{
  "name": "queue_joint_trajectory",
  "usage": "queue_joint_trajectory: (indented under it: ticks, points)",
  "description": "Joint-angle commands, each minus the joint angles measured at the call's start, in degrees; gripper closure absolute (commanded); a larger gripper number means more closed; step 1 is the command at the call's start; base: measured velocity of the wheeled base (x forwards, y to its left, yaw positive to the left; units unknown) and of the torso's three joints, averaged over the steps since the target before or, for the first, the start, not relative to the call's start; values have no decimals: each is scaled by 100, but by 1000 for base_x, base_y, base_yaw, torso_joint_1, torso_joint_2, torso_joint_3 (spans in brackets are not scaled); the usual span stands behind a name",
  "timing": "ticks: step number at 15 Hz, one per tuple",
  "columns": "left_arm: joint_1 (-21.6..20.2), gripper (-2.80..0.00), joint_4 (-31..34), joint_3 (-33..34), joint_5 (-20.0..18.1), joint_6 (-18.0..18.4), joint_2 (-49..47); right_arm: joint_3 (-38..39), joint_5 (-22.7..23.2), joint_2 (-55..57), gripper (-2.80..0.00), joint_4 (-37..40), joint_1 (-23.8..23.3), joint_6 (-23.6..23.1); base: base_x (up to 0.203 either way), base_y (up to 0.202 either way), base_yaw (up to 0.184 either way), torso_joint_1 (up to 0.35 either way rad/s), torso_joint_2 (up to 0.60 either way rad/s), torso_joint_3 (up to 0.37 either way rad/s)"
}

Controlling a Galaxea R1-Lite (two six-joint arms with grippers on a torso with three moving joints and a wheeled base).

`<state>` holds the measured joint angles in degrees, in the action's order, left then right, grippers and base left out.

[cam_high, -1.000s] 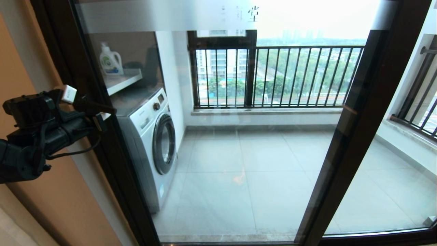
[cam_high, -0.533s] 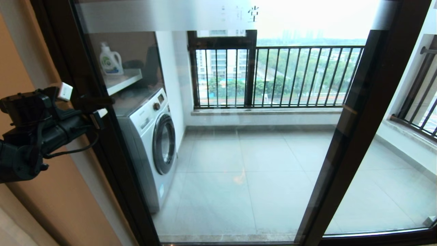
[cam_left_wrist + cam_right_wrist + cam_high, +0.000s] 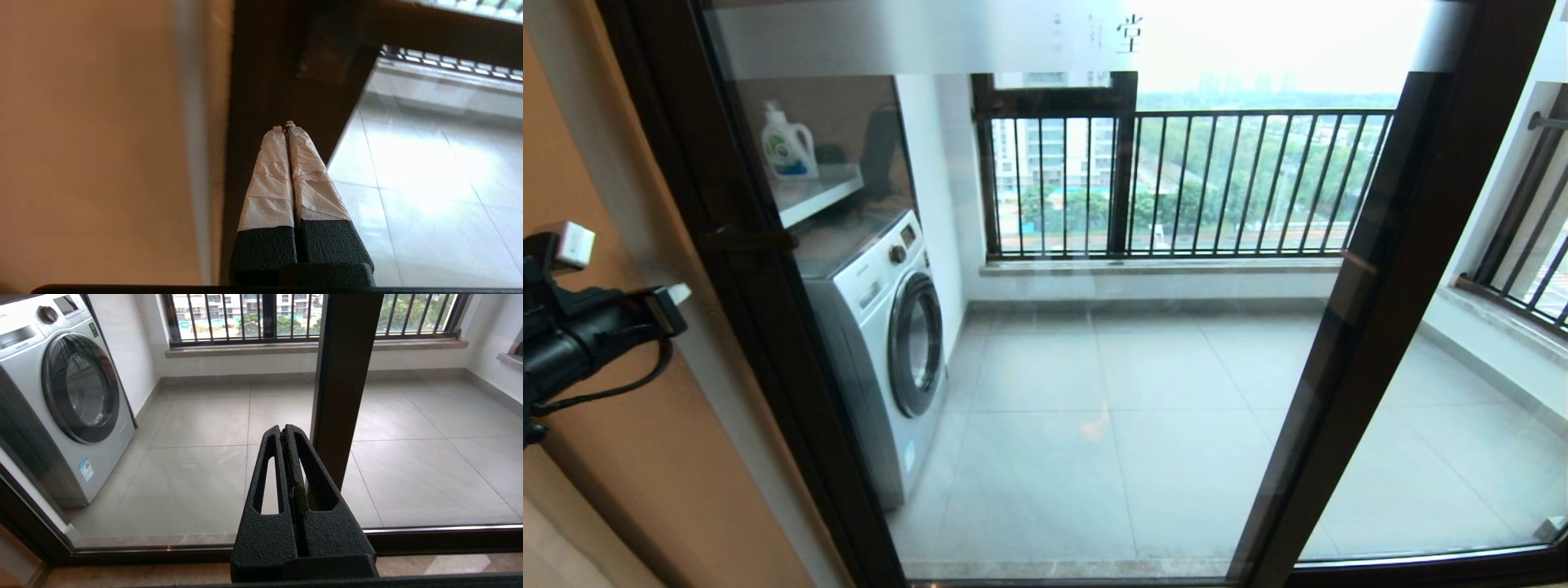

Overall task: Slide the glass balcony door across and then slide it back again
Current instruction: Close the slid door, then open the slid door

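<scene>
Your left gripper (image 3: 286,124) hangs off the door (image 3: 1045,327), near its dark brown left frame and the orange wall (image 3: 621,457); its paper-wrapped fingers (image 3: 269,179) are pressed together, holding nothing. The door's clear glass, with a frosted strip on top, spans the opening before the grey floor tiles (image 3: 1111,425) and rounded white washing machine (image 3: 890,327). Your right gripper (image 3: 286,430), textured black with slotted fingers, points level at the glass by the door's dark middle upright, jaws pressed together.
</scene>
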<state>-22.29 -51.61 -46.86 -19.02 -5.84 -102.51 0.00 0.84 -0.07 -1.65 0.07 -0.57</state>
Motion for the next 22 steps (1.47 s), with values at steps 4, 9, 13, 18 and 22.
queue_joint_trajectory:
  ticks: [4, 9, 13, 18, 22]
  points:
    - [-82, 0, -26, -24, -107, -22, 1031, 53, 4, 4, 0, -2, 1, -4, 0, 0, 0, 0, 0, 0]
    - [634, 0, 2, -102, -197, -35, 1632, 53, 4, 7, 0, -2, 1, -4, 0, 0, 0, 0, 0, 0]
    - [1410, 0, -25, -421, -107, 43, 897, 53, 4, 7, 0, -2, 1, -4, 0, 0, 0, 0, 0, 0]
    - [1750, 0, -38, -885, 359, 279, 74, 53, 4, 7, 0, -2, 1, -4, 0, 0, 0, 0, 0, 0]
    - [1729, 0, -763, -798, 556, 316, -630, 53, 4, 7, 0, -2, 1, -4, 0, 0, 0, 0, 0, 0]
